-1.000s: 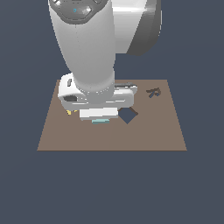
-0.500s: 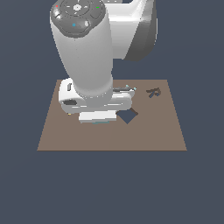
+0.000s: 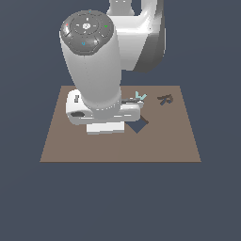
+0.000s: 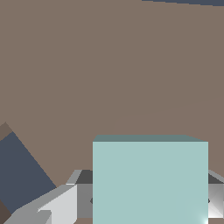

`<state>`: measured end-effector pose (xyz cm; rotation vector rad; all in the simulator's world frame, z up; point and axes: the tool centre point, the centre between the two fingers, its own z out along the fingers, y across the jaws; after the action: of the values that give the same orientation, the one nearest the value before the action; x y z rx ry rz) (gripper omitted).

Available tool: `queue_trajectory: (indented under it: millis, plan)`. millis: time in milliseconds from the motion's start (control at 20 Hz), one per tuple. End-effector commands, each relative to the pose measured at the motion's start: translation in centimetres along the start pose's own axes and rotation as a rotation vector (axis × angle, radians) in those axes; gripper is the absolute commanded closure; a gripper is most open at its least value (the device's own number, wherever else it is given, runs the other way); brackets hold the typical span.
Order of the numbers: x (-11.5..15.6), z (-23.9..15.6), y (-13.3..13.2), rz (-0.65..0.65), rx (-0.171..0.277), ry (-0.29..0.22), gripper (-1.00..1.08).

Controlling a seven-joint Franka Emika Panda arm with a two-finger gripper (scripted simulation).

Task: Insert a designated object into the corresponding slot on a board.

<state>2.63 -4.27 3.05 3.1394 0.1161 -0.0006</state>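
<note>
Right now my gripper [image 4: 148,205] is lowered around the light teal block [image 4: 150,179], its grey fingers [image 4: 61,203] open at the block's sides, not yet holding it; the block rests on the brown board [image 4: 109,65]. Just beside it sits the dark navy diamond slot [image 3: 138,125], partly under the arm in the exterior view. Farther toward that view's right I see a small teal piece [image 3: 140,96] and a dark letter R [image 3: 165,99].

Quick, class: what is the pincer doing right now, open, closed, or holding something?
Pincer: open around the teal square block, which rests on the brown board.
</note>
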Motion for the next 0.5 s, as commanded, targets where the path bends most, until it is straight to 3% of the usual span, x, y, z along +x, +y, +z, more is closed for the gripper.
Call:
queue_trajectory:
  millis: [0, 450]
  plan:
    - [0.01, 0.08, -0.01, 0.0, 0.0, 0.0, 1.08]
    - [0.06, -0.23, -0.03, -0.001, 0.0, 0.001, 1.08]
